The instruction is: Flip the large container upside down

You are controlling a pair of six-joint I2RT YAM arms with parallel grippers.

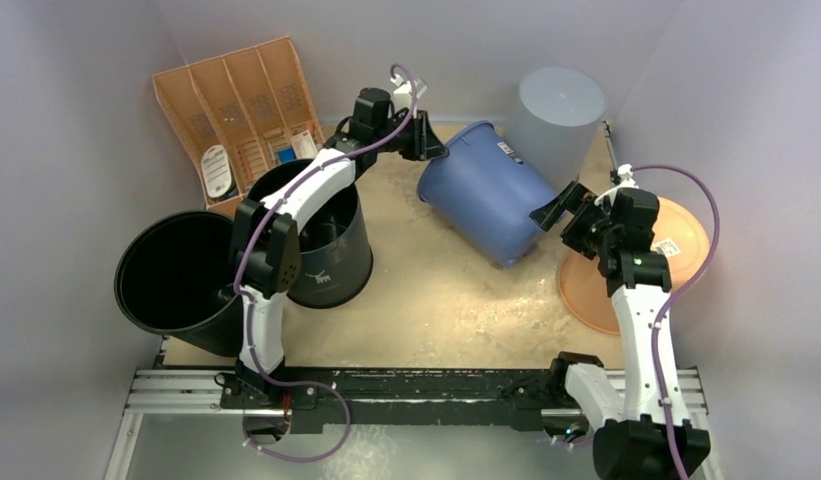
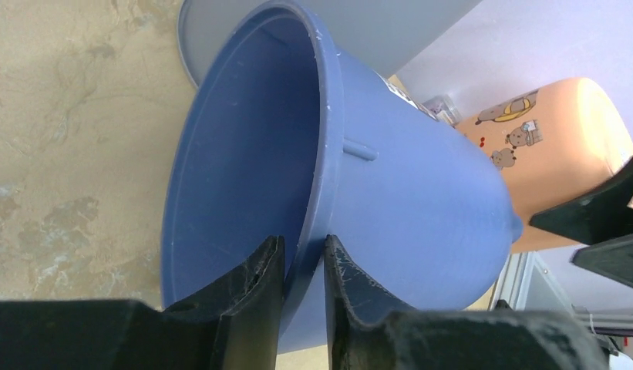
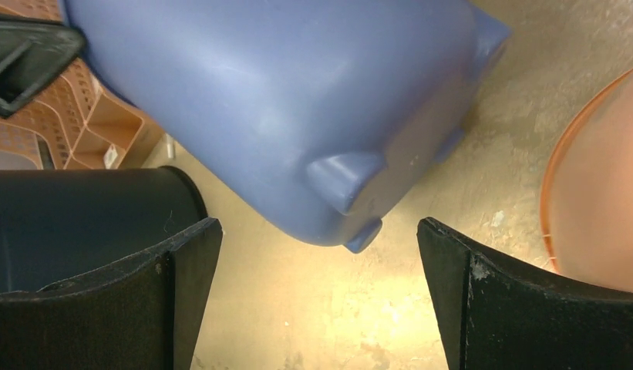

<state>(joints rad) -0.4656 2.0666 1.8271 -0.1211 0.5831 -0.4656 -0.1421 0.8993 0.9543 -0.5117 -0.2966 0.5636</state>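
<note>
The left tool [image 1: 429,140] pinches the rim of the one blue container [image 1: 481,195], a finger on each side of the wall. The right tool [image 1: 554,212] gapes wide just off its footed base at 4 o'clock. The container lies tilted mid-counter [image 1: 436,310], mouth toward 10 o'clock. Two black buckets [image 1: 176,275] crowd 9 o'clock, one grey bin [image 1: 558,110] stands just beside at 1, and one orange basin [image 1: 681,245] at 3. Bare counter opens at 6 o'clock.

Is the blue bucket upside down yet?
Not yet. Done: the bucket is tipped over at a slant, its opening facing sideways. In hand: the left gripper pinches its rim, and the right gripper is open by its bottom. Left: roll it over until the opening faces down.
</note>
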